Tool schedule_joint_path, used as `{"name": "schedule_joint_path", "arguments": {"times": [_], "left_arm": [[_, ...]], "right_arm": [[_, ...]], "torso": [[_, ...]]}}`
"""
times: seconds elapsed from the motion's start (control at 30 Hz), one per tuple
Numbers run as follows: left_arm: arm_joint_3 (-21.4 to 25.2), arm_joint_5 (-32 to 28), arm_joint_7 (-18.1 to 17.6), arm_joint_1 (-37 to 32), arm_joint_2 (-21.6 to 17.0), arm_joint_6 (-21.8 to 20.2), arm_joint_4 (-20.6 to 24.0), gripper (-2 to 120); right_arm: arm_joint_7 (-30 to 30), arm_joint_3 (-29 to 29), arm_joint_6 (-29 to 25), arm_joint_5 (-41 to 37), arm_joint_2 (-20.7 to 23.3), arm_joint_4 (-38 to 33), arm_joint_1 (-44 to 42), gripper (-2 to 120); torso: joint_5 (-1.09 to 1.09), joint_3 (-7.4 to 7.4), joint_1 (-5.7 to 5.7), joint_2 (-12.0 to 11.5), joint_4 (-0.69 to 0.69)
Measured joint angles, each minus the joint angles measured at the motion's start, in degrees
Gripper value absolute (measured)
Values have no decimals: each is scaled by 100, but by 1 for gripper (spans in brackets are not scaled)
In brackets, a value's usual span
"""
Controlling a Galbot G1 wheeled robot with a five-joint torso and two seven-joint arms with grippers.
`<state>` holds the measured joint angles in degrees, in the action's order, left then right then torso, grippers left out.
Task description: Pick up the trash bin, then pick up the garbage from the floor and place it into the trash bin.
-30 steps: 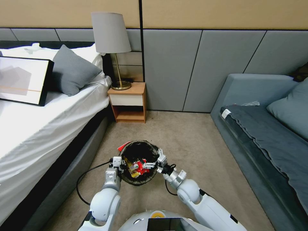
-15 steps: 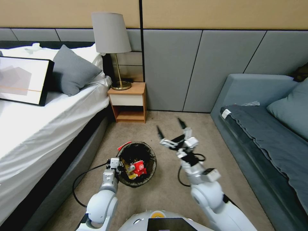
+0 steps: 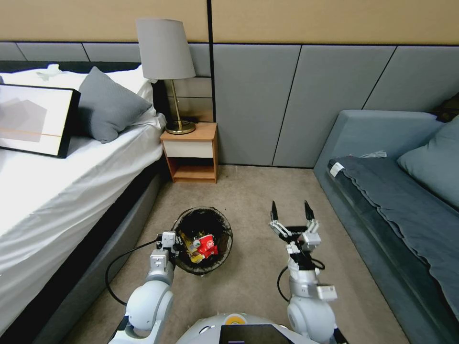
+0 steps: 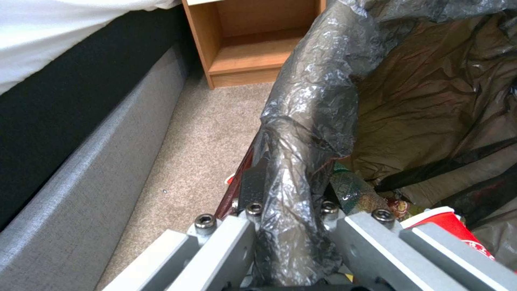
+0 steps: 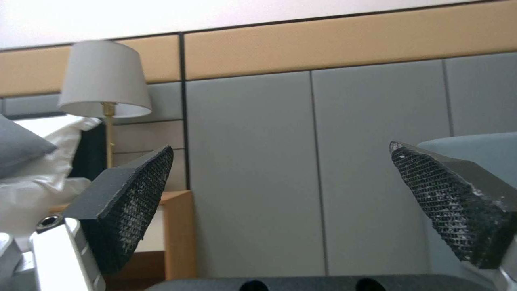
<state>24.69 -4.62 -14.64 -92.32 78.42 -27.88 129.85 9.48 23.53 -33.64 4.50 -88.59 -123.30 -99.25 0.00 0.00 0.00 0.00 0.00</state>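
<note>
Trash bin (image 3: 203, 236) upright, left end effector (image 3: 178, 245) clamped on rim

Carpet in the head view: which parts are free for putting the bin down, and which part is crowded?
Bare carpet lies between the nightstand and sofa, and beyond the open right gripper. It is tight by the bed, where the left gripper clamps the trash bin rim.

The left gripper (image 3: 176, 242) at 7 o'clock stays low, its fingers (image 4: 253, 190) clamped shut. The right gripper (image 3: 292, 210), at 5 o'clock, points up, 2 fingers (image 5: 135, 194) spread wide.
</note>
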Motion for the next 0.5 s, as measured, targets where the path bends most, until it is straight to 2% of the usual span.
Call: {"name": "schedule_joint_path", "arguments": {"times": [0.3, 0.5], "left_arm": [[9, 0, -14, 11, 31, -1, 17, 0], [9, -55, -29, 20, -5, -11, 17, 0]], "right_arm": [[63, 33, -74, 101, -56, 458, 116, 100], [29, 42, -84, 115, -71, 521, 189, 100]], "torso": [[0, 0, 0, 0, 0], [0, 0, 0, 0, 0]]}}
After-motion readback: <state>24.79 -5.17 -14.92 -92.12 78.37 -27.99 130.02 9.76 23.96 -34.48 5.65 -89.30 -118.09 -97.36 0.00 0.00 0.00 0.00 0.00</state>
